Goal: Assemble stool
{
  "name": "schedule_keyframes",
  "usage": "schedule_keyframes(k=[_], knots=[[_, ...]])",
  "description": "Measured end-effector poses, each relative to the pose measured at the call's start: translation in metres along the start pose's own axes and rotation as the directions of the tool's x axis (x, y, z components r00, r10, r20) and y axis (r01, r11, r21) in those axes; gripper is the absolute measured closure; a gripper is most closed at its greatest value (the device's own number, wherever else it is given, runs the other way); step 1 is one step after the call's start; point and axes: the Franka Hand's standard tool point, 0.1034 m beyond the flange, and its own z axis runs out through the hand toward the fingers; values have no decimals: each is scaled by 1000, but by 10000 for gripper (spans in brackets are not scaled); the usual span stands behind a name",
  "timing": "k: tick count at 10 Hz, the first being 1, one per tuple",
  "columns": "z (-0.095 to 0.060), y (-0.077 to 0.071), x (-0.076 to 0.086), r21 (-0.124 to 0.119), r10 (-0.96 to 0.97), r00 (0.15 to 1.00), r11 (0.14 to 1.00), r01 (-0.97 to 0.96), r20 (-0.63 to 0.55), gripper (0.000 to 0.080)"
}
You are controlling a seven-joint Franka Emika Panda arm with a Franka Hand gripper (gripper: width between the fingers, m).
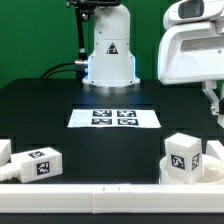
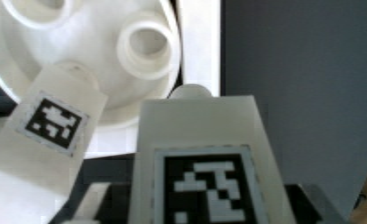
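One white Franka arm (image 1: 108,55) stands at the far side of a black desk (image 1: 50,110). The marker board (image 1: 115,118) lies flat at the desk's middle. Next in size, the round seat disc (image 2: 91,72) lies near, at the exterior view's right. The wrist view shows two round sockets (image 2: 148,40) in it. One block-like tagged leg (image 1: 185,155) stands in the disc, and a neighbouring leg (image 2: 55,115) is just beside it. A spare leg (image 1: 35,163) lies well apart, near, at the exterior view's left. The hand (image 1: 213,105) hangs above the disc area. Its fingers are closed on a leg. The step appears to be fitting the held leg into the disc. To do it well, keep the fingers on the leg's flat sides, stay clear of the neighbour, and keep the leg straight for a socket.
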Motion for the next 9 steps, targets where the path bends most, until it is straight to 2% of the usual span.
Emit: schedule_keyframes(k=[1,3,4,5,8,9], knots=[[1,3,-2,-12,-17,1000,1000,18,23,479],[5,18,10,-71,-131,988,988,137,81,479],[12,23,12,-89,-178,980,979,185,85,479],[15,19,9,-84,-163,985,982,168,63,479],[16,20,8,-79,-156,985,984,161,70,479],[18,21,4,-58,-111,990,992,116,87,479]])
